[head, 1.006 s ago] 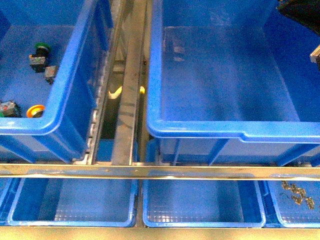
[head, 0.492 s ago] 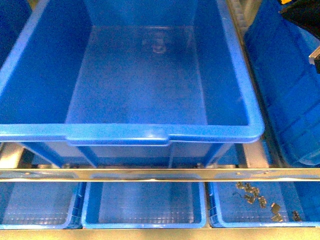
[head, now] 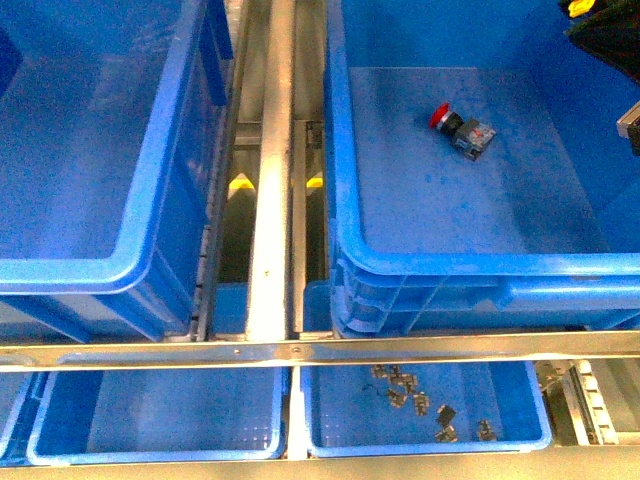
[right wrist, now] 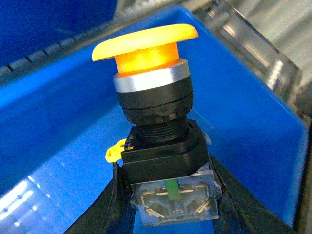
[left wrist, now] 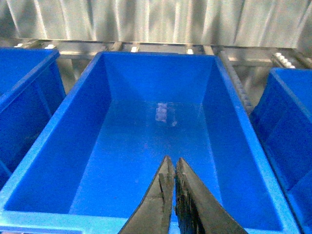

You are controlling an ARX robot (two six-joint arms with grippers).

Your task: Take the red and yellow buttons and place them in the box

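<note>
The right end effector [right wrist: 165, 195] is clamped on the yellow button [right wrist: 155, 122], its two dark fingers [right wrist: 105, 207] pressing against either side of the switch's blocky black body. The wide yellow mushroom cap points away from the wrist, with the silver collar and threaded black neck below it and the clear terminal block sitting down between the fingers. Blue bin wall fills the background behind it in the right wrist view. In the front view only a dark piece of the right arm shows at the upper right edge, above the box [head: 470, 265].

The red button [head: 462, 128] lies on its side on the floor of that box, toward the far end, red cap pointing left and grey-black body to the right, clear of the walls.

Over on the left, the left end effector [left wrist: 171, 168] has its fingers pressed together, tips meeting with nothing between them. It hangs over an empty blue bin [left wrist: 58, 122], touching nothing that can be seen.

Below the metal rail [head: 300, 350], a shallow tray [head: 530, 440] holds a scatter of small metal parts [head: 415, 395].
</note>
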